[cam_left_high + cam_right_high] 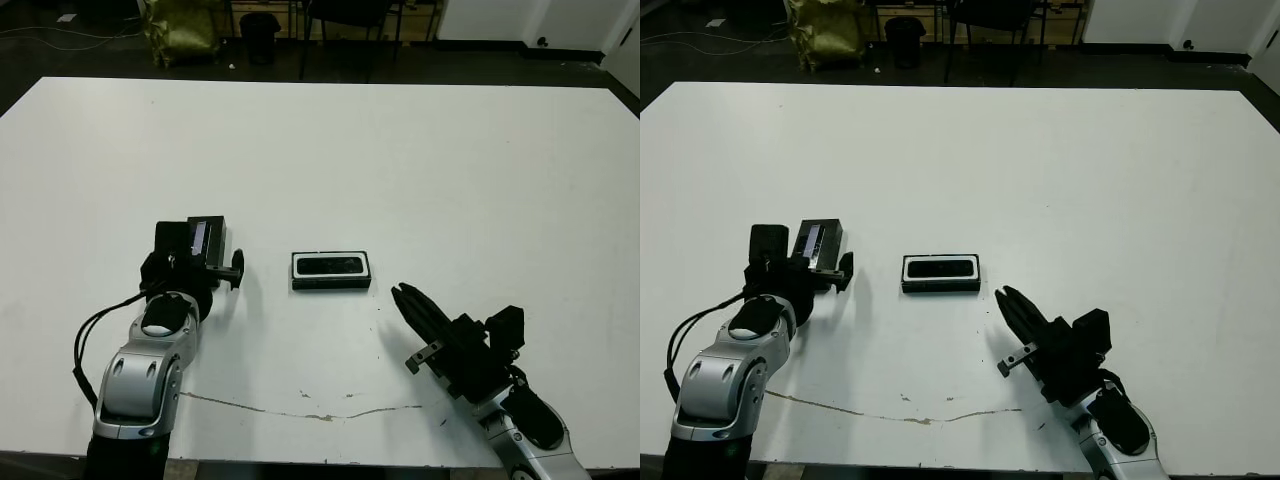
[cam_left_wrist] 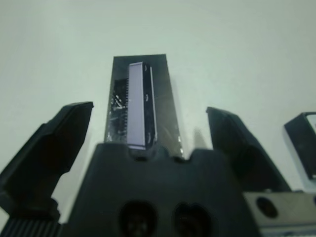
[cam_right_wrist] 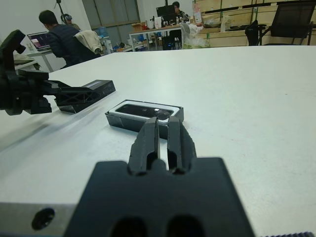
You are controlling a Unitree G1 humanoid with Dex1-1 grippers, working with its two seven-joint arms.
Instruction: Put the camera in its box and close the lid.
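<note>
The broad white tabletop (image 1: 400, 160) has a thin dark crack (image 1: 300, 412) running across it near the near edge, along with a few small dark specks. Beyond the far edge the floor is dark, and there stand a crumpled olive-yellow bag (image 1: 180, 30), a small black bin (image 1: 261, 32) and the black legs of a chair (image 1: 350, 30). In the right wrist view, a seated person in a dark top (image 3: 61, 42) faces an open laptop (image 3: 38, 40), another person (image 3: 177, 7) sits farther back, and a black mesh office chair (image 3: 291, 19) stands by wooden shelving.
</note>
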